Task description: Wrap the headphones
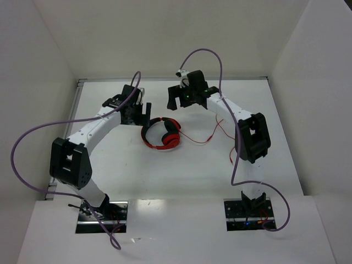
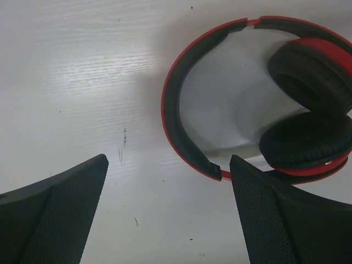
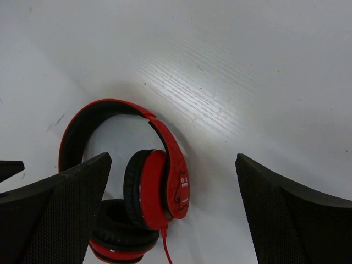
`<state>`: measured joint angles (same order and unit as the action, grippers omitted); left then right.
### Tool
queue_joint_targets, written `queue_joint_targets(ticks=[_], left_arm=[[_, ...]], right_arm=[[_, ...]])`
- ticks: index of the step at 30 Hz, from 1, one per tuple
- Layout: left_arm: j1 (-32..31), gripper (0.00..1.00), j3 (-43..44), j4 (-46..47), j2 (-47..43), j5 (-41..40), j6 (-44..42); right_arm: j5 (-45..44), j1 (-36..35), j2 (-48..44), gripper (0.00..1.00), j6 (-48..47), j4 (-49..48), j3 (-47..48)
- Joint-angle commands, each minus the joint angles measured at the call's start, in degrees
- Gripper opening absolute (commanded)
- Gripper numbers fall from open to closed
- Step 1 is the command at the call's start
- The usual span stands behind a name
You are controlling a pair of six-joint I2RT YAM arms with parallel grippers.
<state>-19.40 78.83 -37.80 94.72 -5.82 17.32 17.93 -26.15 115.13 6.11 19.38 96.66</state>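
Observation:
The red headphones (image 1: 162,133) lie flat in the middle of the white table (image 1: 165,176), ear cups folded together. Their thin red cord (image 1: 212,140) trails loose to the right, under the right arm. My left gripper (image 1: 144,110) hovers open and empty just behind and left of the headband. In the left wrist view the headband (image 2: 179,110) lies ahead of the open gripper (image 2: 169,162), partly behind the right finger (image 2: 286,220). My right gripper (image 1: 180,103) is open and empty above the far middle of the table. The right wrist view shows the ear cups (image 3: 151,190) and cord (image 3: 165,247) beneath the gripper (image 3: 173,157).
White walls enclose the table on the left, back and right. Thick purple robot cables (image 1: 22,159) loop beside both arms. The right arm's elbow (image 1: 252,137) hangs over the cord. Base plates (image 1: 102,216) sit at the near edge.

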Motion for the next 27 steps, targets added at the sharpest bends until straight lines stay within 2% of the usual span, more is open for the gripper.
queue_joint_targets(ticks=[1,7,14,18,22,25,27], left_arm=[[0.24,0.99,-4.71,6.5,-5.5,0.73,3.15],[0.77,0.99,-4.91,7.83,-6.2,1.96,3.16],[0.77,0.99,-9.31,12.93,-5.7,1.25,3.94],[0.77,0.99,-8.25,12.93,-4.63,2.84,6.14],[0.77,0.99,-11.15,16.0,-5.77,2.31,6.15],[0.77,0.99,-7.31,14.17,-4.2,3.7,6.67],[0.77,0.99,-7.28,13.63,-3.67,4.42,6.67]], right_arm=[[-0.97,0.14,0.18,1.0,-0.04,-0.22,5.38],[-4.22,0.14,0.71,1.0,-1.45,0.84,4.94],[-9.49,-0.92,-0.61,1.0,-3.91,2.59,2.48],[-8.18,-0.92,-1.14,1.0,-4.44,2.07,0.9],[-9.31,-0.92,1.93,1.0,-5.05,1.37,1.68],[-8.19,-0.92,2.47,1.0,-5.05,2.68,2.83],[-7.57,-1.45,0.37,1.0,-5.05,0.15,-0.92]])
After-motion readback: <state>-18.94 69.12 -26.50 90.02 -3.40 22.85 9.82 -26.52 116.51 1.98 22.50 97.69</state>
